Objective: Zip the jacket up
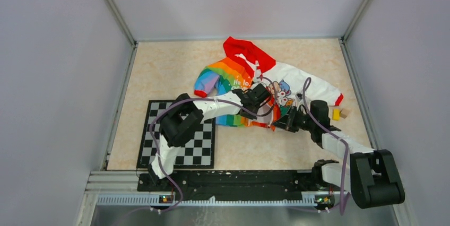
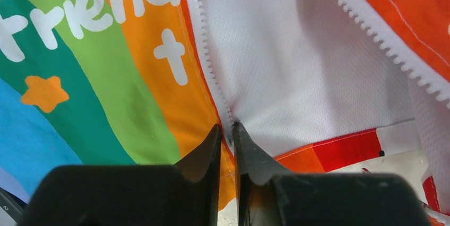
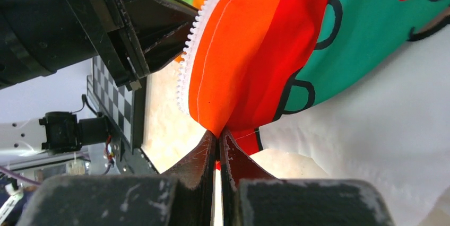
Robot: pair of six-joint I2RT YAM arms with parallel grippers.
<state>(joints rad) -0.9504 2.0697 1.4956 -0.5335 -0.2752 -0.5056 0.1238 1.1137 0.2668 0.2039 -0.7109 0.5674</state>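
Note:
The jacket (image 1: 286,80) lies open at the back middle of the table, with its red hood (image 1: 245,51) far, its rainbow half (image 1: 229,75) on the left and its white cartoon half on the right. My left gripper (image 1: 259,98) is shut on the rainbow half's white zipper edge (image 2: 204,56). Its fingertips (image 2: 241,136) pinch the tape beside the white mesh lining (image 2: 297,61). The other zipper row (image 2: 382,43) runs apart at the right. My right gripper (image 1: 285,122) is shut on the jacket's orange-red bottom corner (image 3: 244,51), with its fingertips (image 3: 209,144) closed on the fold. The zipper teeth (image 3: 192,51) hang beside it.
A black-and-white checkerboard mat (image 1: 183,138) lies at the left front, under the left arm. A small yellow block (image 1: 336,113) and a wooden block (image 1: 345,112) sit just in front of the jacket sleeve's red cuff. Grey walls enclose the table on three sides. The left gripper's body (image 3: 127,24) is close to my right gripper.

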